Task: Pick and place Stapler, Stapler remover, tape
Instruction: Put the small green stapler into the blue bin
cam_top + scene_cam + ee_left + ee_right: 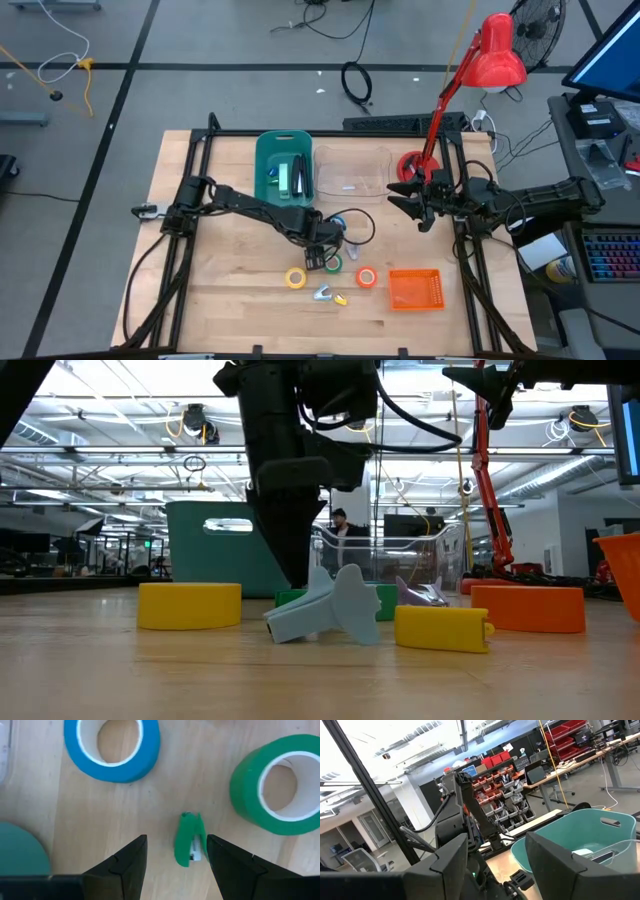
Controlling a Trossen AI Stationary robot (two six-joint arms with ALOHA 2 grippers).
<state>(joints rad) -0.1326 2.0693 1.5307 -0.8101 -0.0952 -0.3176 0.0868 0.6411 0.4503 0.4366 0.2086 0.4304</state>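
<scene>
My left gripper [322,256] [176,865] is open and low over the table, pointing down. A small green claw-like staple remover [189,840] lies flat on the wood between its fingers, close to one of them. Past the fingertips lie the green tape [277,785] [334,264] and the blue tape [112,742]. The yellow tape [296,278] [190,605] and orange tape [366,277] [528,608] lie flat nearer the table's near edge. My right gripper [415,205] [497,865] is open, held above the table's right side.
A blue-grey staple remover [330,610] [322,293] and a yellow one [440,628] lie near the near edge. An orange basket [414,288] sits to their right. A teal bin [284,168] holding some items and a clear container [350,170] stand at the far side, with a red lamp [495,55] beyond.
</scene>
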